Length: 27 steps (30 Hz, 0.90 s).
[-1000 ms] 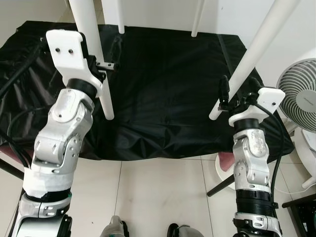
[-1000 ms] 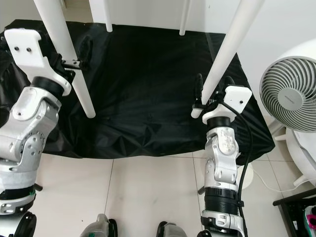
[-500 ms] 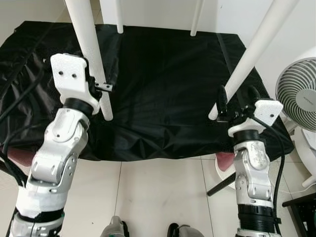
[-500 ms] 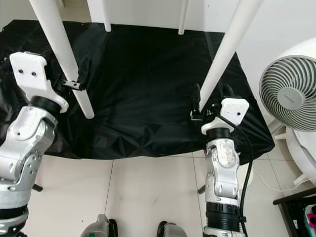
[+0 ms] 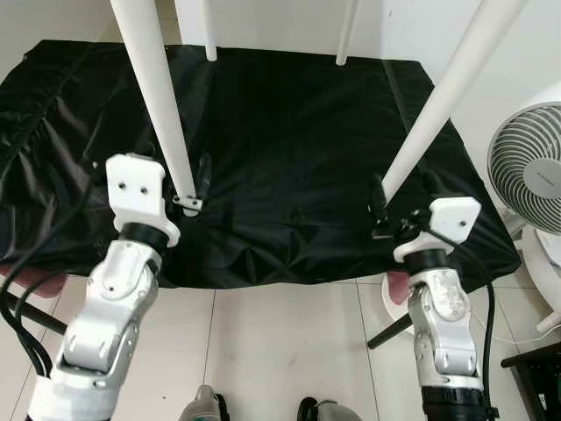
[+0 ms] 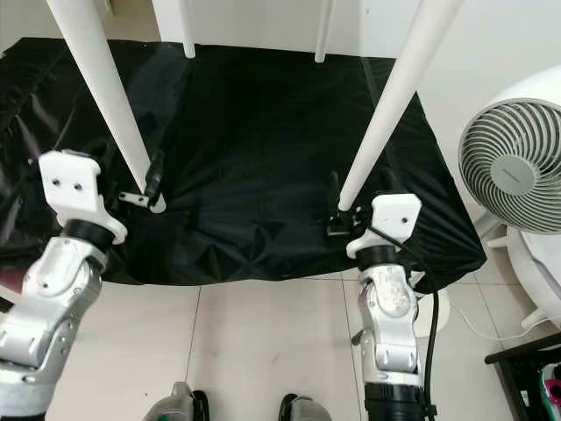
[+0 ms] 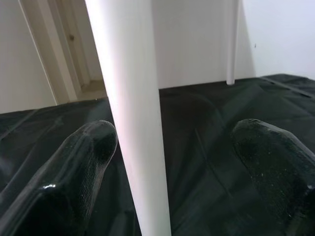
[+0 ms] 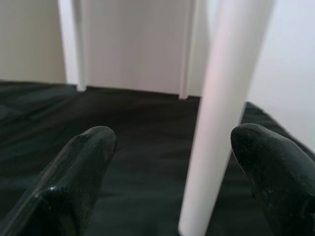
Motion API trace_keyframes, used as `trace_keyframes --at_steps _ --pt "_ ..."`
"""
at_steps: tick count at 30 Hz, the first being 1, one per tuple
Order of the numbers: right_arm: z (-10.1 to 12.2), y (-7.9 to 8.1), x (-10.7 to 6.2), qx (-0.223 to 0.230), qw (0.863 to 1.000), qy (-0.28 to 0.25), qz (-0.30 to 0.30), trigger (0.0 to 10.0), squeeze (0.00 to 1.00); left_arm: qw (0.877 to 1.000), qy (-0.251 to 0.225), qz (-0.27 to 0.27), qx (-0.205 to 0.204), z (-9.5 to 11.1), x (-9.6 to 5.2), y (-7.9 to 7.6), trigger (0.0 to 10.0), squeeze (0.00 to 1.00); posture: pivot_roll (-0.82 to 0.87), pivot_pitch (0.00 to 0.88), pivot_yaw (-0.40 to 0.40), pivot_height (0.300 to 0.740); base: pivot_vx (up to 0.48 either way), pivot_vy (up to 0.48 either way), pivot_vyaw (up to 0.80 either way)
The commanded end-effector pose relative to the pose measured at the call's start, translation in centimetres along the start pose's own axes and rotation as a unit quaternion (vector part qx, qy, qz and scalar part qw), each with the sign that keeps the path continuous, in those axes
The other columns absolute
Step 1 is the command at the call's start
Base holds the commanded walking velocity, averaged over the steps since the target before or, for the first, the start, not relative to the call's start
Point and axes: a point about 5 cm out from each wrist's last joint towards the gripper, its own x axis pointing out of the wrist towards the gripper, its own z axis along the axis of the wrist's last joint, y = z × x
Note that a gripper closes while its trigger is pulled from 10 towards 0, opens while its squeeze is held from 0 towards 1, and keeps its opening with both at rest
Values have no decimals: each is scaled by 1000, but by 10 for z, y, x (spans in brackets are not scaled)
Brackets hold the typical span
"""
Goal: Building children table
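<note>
A white children's table stands on a black cloth (image 5: pixel 289 149), and its legs reach up out of the picture. My left gripper (image 5: pixel 189 187) is open around the foot of the left front leg (image 5: pixel 160 105). In the left wrist view that leg (image 7: pixel 135 123) stands between the fingers (image 7: pixel 74 172), nearer one of them. My right gripper (image 5: pixel 399 206) is open around the foot of the right front leg (image 5: pixel 438 96). In the right wrist view this leg (image 8: pixel 221 113) sits nearer one black finger (image 8: pixel 270 167). Two back legs (image 5: pixel 209 31) (image 5: pixel 348 31) rest at the cloth's far edge.
A white fan (image 5: pixel 530 175) stands close on the right, beside my right arm. White floor tiles (image 5: pixel 280 351) lie in front of the cloth. Black cables (image 5: pixel 26 289) hang by my left arm. A white wall rises behind the table.
Both grippers have slid down along the front legs, from partway up to just above the feet. The table legs stay where they were on the cloth.
</note>
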Motion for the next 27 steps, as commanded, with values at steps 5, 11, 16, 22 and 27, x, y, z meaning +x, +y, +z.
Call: trace_keyframes --at_steps 5,11,16,22,27 --pt "-10 4 -15 -9 999 18 29 10000 0 999 11 -38 6 -13 -14 -8 10000 0 108 99 6 740 0 0 0" --pt "-30 24 -44 45 984 84 152 10000 0 995 24 -93 7 -34 -39 -21 10000 0 104 87 3 740 0 0 0" --pt "-36 29 -55 52 970 108 214 10000 0 991 28 -132 -8 -41 -51 -28 10000 0 106 83 1 740 0 0 0" --pt "-45 33 -72 60 943 145 295 10000 0 980 46 -194 -12 -54 -70 -32 10000 0 109 77 -4 740 0 0 0" --pt "-56 33 -86 67 921 180 339 10000 0 972 72 -224 -3 -68 -84 -33 10000 0 115 72 -4 740 0 0 0"
